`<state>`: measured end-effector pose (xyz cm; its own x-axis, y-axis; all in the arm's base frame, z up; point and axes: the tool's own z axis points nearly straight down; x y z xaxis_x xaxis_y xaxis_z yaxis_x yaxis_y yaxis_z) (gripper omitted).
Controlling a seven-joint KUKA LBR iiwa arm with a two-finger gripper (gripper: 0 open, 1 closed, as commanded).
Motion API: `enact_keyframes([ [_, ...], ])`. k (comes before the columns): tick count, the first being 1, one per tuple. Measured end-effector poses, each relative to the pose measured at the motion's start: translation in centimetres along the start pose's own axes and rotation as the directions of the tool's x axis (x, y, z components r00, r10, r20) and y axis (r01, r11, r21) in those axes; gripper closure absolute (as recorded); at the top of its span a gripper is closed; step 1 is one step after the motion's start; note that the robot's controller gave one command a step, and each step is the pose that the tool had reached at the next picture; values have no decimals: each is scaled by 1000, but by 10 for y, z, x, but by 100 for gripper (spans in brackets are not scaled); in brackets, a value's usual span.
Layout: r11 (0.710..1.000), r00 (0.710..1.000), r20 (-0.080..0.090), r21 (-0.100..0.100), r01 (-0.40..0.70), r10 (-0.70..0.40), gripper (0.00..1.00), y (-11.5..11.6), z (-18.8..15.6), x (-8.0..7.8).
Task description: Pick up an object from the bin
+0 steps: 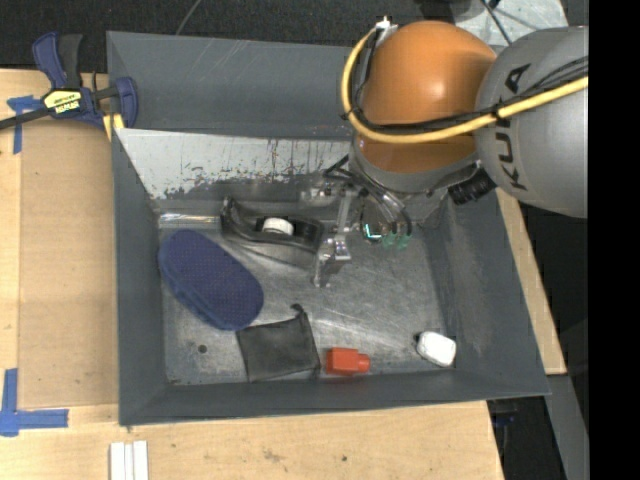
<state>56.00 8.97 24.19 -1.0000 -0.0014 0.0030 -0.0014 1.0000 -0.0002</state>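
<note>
Grey bin [135,268] holding dark blue dotted pad [210,280], black pouch [276,349], red block [347,361], white lump [436,347]; orange wrist cover [425,83], yellow cable [430,131].

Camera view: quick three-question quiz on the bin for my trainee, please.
1. True or false: the red block lies between the dark square pad and the white piece, near the front wall of the bin.
2. Nearest the gripper: A blue oval pad, B black tool with a white part, C white piece?
3. From which side of the view does the arm enter?
Key: 1 true; 2 B; 3 right.
</note>
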Motion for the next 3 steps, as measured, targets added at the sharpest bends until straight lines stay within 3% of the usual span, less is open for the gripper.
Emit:
enact_keyframes([
  [1, 995, 995, 1, 1, 100, -100, 0, -44, 131, -65],
  [2, 999, 999, 3, 0, -34, 34, 0, -46, 159, -65],
  [3, 999, 999, 2, 0, -34, 34, 100, -47, 159, -64],
])
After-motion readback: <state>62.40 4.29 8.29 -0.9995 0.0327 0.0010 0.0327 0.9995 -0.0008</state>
